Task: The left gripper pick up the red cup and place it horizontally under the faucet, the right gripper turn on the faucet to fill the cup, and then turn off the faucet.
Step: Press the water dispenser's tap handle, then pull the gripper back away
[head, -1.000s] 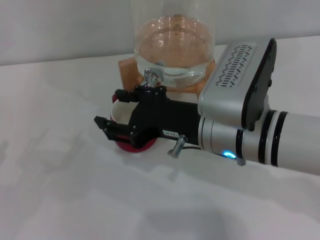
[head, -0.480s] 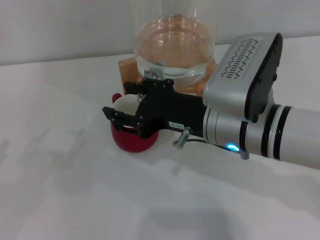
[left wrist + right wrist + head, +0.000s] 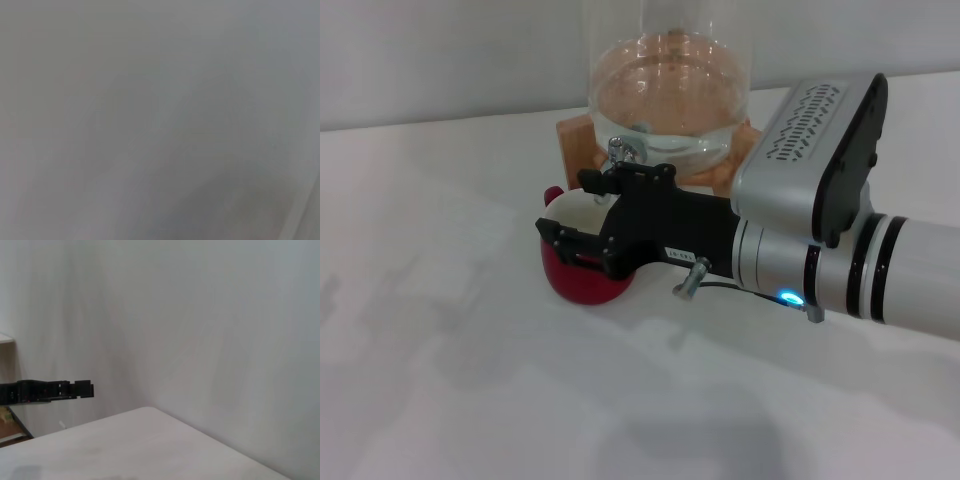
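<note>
My right pincer [image 3: 582, 212] is black and boxy with a small white label. Its silver-grey wrist carries a blue light, black bands and a vented housing.

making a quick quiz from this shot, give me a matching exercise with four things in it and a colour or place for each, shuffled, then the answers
Things:
1. red cup
2. faucet
3. right gripper
4. glass jar

Descriptions:
A. shiny chrome, sticking out from the jar's base
B. black, reaching in from the right, partly over the cup
C. clear, on a wooden stand at the back
D. dark red outside, white inside, on the white table in front of the jar

Pairs: 1-D, 2-A, 3-B, 4-C
</note>
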